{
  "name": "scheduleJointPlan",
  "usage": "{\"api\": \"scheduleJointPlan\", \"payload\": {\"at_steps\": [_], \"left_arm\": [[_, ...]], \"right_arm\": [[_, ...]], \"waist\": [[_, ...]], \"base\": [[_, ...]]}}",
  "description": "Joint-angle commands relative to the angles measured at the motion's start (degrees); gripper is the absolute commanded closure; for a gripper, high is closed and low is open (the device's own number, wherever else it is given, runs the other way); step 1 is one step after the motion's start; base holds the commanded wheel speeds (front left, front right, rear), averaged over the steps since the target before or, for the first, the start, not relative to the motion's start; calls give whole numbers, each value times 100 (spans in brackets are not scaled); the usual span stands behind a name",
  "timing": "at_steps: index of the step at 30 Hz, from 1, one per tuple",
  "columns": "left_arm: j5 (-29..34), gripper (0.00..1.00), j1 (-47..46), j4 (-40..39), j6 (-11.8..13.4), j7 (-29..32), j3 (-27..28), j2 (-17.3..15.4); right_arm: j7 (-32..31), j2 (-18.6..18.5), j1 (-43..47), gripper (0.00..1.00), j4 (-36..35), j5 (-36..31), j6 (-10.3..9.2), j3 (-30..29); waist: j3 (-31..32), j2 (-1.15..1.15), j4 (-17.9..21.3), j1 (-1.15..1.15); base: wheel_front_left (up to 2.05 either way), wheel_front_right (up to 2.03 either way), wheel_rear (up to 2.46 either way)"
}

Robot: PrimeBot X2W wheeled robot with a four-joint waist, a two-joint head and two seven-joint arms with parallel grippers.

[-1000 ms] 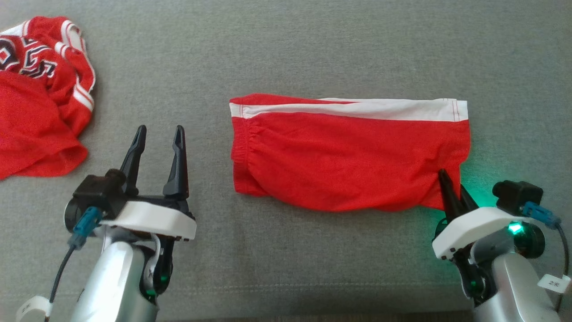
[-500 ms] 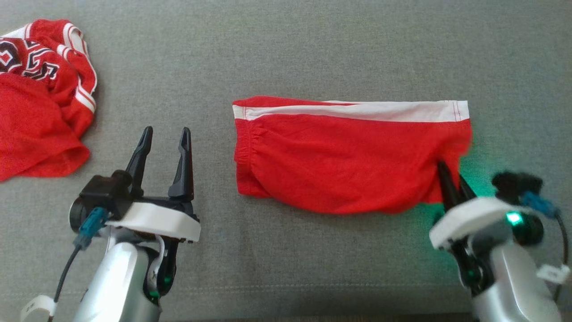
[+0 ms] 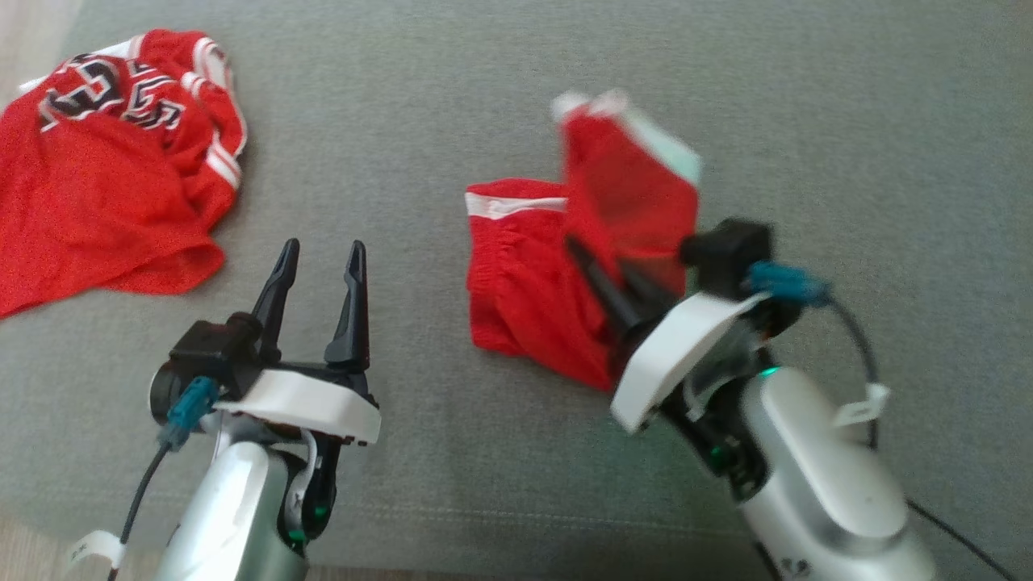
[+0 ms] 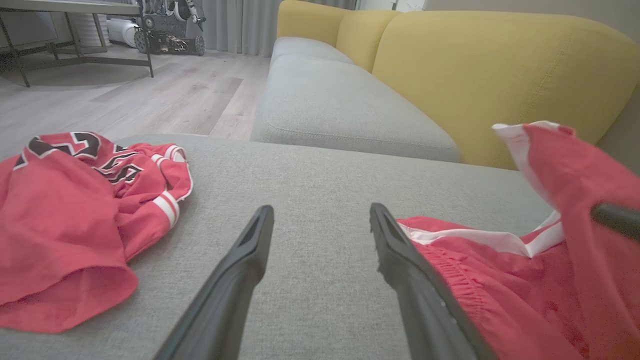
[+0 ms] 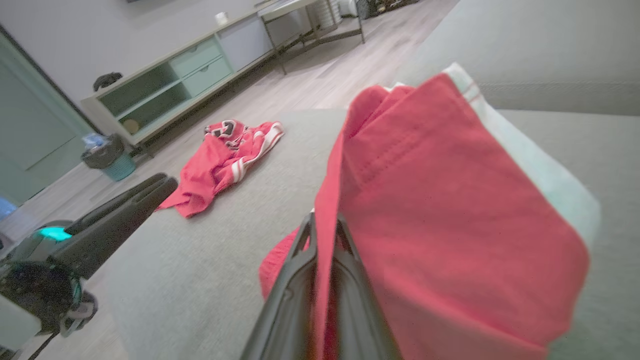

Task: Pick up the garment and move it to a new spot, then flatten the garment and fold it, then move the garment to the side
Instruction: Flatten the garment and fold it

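Note:
The garment (image 3: 524, 298) is a pair of red shorts with a white side stripe, lying on the grey cushion (image 3: 420, 145). Its right end (image 3: 629, 186) is lifted and swung over the part that still lies flat. My right gripper (image 3: 597, 258) is shut on that raised edge; in the right wrist view the red cloth (image 5: 440, 200) runs between the closed fingers of the right gripper (image 5: 325, 222). My left gripper (image 3: 323, 246) stands open and holds nothing, left of the shorts' waistband. In the left wrist view the left gripper (image 4: 321, 210) has the garment (image 4: 500, 280) just beyond its right finger.
A crumpled red jersey (image 3: 105, 177) with white trim and black lettering lies at the cushion's far left, near the edge and the wooden floor (image 3: 32, 32). A yellow sofa back (image 4: 475, 75) rises behind the cushion. A low cabinet (image 5: 165, 85) stands across the room.
My right gripper has lifted the garment's right end and carried it leftward over the rest. The head camera has shifted, so the whole picture sits further right. The left gripper stays open.

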State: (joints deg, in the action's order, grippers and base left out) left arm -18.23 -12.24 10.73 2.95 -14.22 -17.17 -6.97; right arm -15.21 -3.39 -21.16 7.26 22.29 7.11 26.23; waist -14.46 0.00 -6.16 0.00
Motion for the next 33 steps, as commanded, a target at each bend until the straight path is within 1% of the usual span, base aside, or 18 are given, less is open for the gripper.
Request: {"api": "scheduleJointPlan", "payload": {"at_steps": [1,5,10,11,12,13,15,18,21,23,26,27,30,31,32,33], "left_arm": [[-17,0,-162,-150,-22,-59,188,-49],[-27,0,-156,-100,-41,-67,175,-2],[-14,0,-164,-53,-60,-73,168,31],[-11,0,-169,-46,-61,-73,174,33],[-7,0,-171,-41,-60,-74,183,33],[-3,0,-173,-38,-59,-75,191,31],[7,0,-178,-36,-65,-75,206,24],[26,0,-184,-45,-67,-76,241,6],[44,0,-169,-56,-54,-76,284,-15],[53,0,-158,-60,-46,-77,309,-30],[66,0,-133,-77,-30,-77,349,-66],[68,0,-113,-91,-17,-77,378,-97],[71,0,-70,-114,8,-77,416,-150],[74,0,-58,-122,14,-77,421,-167],[74,0,-58,-122,14,-77,421,-167],[78,0,-45,-130,21,-77,423,-184]], "right_arm": [[12,51,-184,100,-110,97,37,207],[234,51,-252,100,325,505,37,701],[570,51,-438,100,851,782,37,1012],[665,51,-479,76,896,833,37,1062],[751,51,-520,17,932,863,37,1111],[841,51,-560,0,940,893,37,1170],[1029,51,-629,0,889,943,37,1295],[1306,51,-702,0,764,853,37,1359],[1568,51,-646,0,542,732,37,1198],[1701,51,-534,0,413,555,37,894],[1773,51,-256,0,232,211,37,224],[1781,51,-36,0,76,-4,37,-254],[1759,51,303,0,-134,-353,37,-952],[1753,51,412,0,-206,-467,37,-1159],[1753,51,412,0,-206,-467,37,-1159],[1750,51,522,0,-277,-571,37,-1345]], "waist": [[13,0,-86,0],[-15,0,-195,0],[-65,0,-223,0],[-73,0,-215,0],[-76,0,-199,0],[-81,0,-181,0],[-80,0,-138,0],[-61,0,-58,0],[-19,0,33,0],[24,0,82,0],[93,0,156,0],[126,0,206,0],[169,0,280,0],[179,0,296,0],[179,0,296,0],[194,0,312,0]], "base": [[0,0,0],[0,0,0],[0,0,0],[0,0,0],[0,0,0],[0,0,0],[0,0,0],[0,0,0],[0,0,0],[0,0,0],[0,0,0],[0,0,0],[0,0,0],[0,0,0],[0,0,0],[0,0,0]]}}
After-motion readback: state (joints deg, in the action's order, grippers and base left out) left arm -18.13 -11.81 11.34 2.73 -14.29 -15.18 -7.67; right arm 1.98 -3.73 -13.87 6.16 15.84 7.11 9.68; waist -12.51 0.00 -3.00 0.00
